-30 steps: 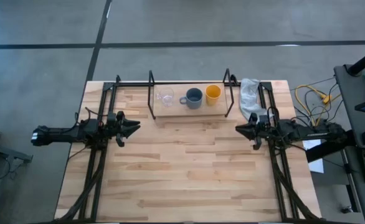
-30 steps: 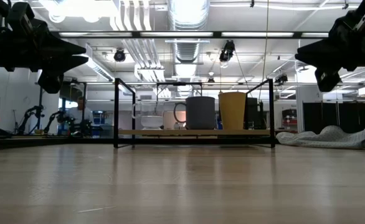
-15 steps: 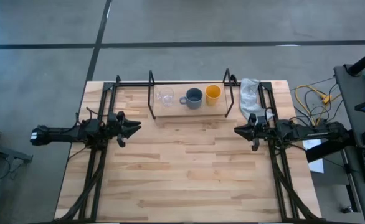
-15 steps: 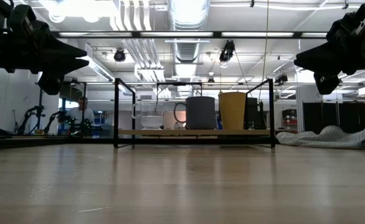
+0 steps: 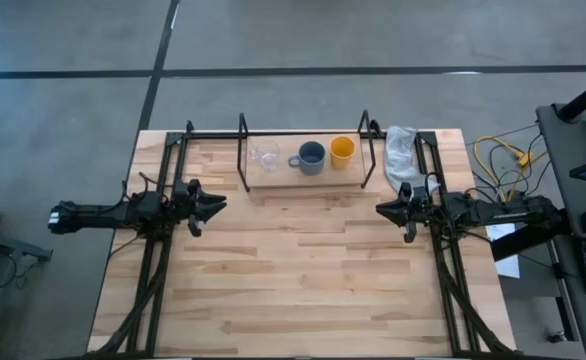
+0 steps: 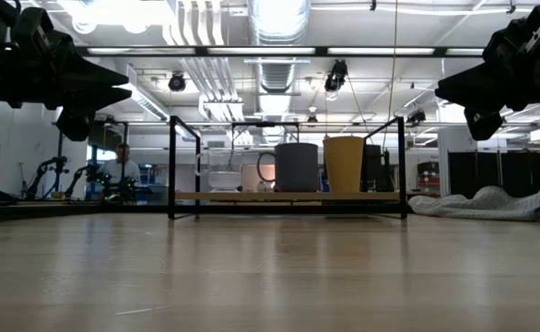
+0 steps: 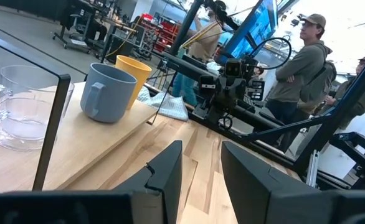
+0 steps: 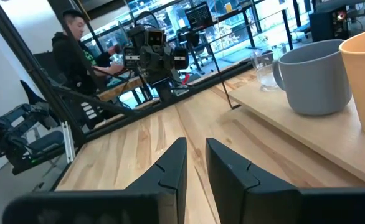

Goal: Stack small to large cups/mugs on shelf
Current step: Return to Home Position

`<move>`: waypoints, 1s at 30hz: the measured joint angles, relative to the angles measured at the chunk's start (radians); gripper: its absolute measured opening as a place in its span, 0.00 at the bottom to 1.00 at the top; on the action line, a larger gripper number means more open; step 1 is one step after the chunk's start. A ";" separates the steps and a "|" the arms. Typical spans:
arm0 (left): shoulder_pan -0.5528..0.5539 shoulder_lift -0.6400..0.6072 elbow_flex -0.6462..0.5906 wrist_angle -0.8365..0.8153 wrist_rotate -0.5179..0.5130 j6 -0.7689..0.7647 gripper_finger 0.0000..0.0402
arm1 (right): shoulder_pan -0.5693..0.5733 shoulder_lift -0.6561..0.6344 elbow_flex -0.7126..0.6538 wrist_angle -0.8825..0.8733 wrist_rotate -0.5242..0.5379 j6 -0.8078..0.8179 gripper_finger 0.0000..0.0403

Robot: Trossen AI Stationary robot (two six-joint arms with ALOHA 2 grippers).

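Note:
On the low light-wood shelf (image 5: 303, 178), near the table's far edge, three vessels stand upright in a row. From left to right they are the clear glass cup (image 5: 264, 156), the grey-blue mug (image 5: 311, 157) and the yellow cup (image 5: 342, 149). None sits inside another. My left gripper (image 5: 219, 203) hovers open above the table, left of the shelf and nearer than it, pointing right. My right gripper (image 5: 379, 209) hovers open right of the shelf, pointing left, its fingers only a little apart (image 8: 196, 144). Both touch nothing.
A white cloth (image 5: 400, 150) lies crumpled at the far right corner, beside the shelf's black wire upright (image 5: 369, 140). Bare tabletop (image 5: 303, 270) stretches between the grippers and toward the near edge. People stand in the room beyond the table (image 7: 294, 68).

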 joint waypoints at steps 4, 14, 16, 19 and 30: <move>0.000 0.001 0.000 0.015 -0.001 0.000 0.24 | 0.000 0.000 0.000 0.000 0.000 0.000 0.13; 0.000 0.000 0.000 0.038 -0.001 -0.001 0.24 | 0.000 0.000 0.000 0.000 0.001 0.000 0.13; 0.000 0.000 0.000 0.042 -0.001 -0.001 0.24 | 0.000 0.000 0.000 0.000 0.001 0.000 0.13; 0.001 0.001 0.000 0.043 -0.001 -0.001 0.24 | 0.000 0.000 0.000 0.000 0.002 0.000 0.13; 0.001 0.001 0.000 0.044 -0.001 -0.001 0.24 | 0.000 0.000 0.000 0.000 0.002 0.000 0.13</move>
